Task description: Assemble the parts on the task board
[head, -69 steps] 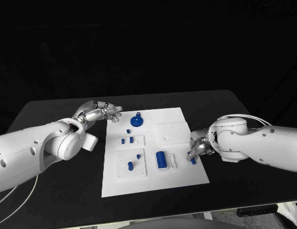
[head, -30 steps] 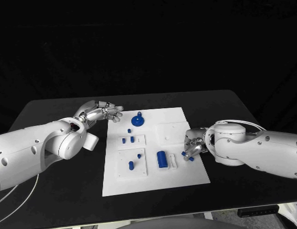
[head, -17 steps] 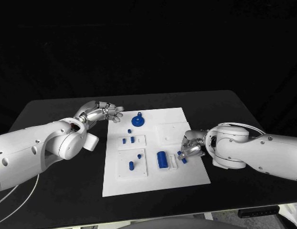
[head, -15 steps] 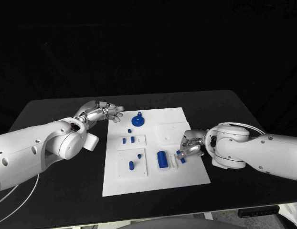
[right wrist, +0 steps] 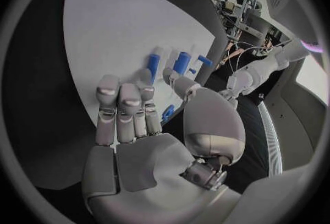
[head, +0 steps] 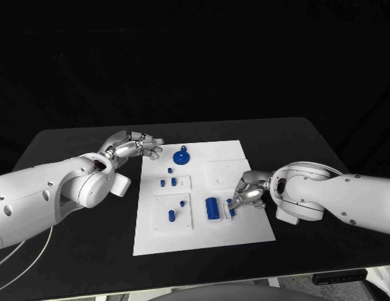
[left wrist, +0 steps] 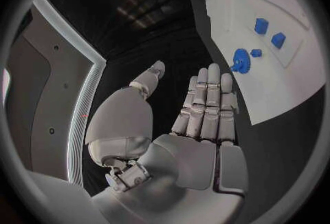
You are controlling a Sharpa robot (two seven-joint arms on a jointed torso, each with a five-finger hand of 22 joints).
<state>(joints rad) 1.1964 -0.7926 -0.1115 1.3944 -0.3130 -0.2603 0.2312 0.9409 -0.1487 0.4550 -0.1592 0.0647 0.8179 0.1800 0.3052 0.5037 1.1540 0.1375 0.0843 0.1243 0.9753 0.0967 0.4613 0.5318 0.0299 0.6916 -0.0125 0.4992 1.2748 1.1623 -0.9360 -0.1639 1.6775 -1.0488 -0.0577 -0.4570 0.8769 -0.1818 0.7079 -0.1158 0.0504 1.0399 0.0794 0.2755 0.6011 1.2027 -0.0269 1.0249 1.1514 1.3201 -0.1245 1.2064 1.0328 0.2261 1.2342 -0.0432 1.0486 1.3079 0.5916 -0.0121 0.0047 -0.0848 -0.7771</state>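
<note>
The right hand (head: 247,195) hangs over the board's (head: 240,229) right side, pinching a small blue part (head: 232,211) between thumb and finger, just beside the upright blue cylinder (head: 212,208). The left hand (head: 137,145) hovers off the board's far left corner, fingers straight and together, holding nothing, near the round blue knob (head: 182,157). More blue parts, four small ones, sit in raised plates on the left half.
</note>
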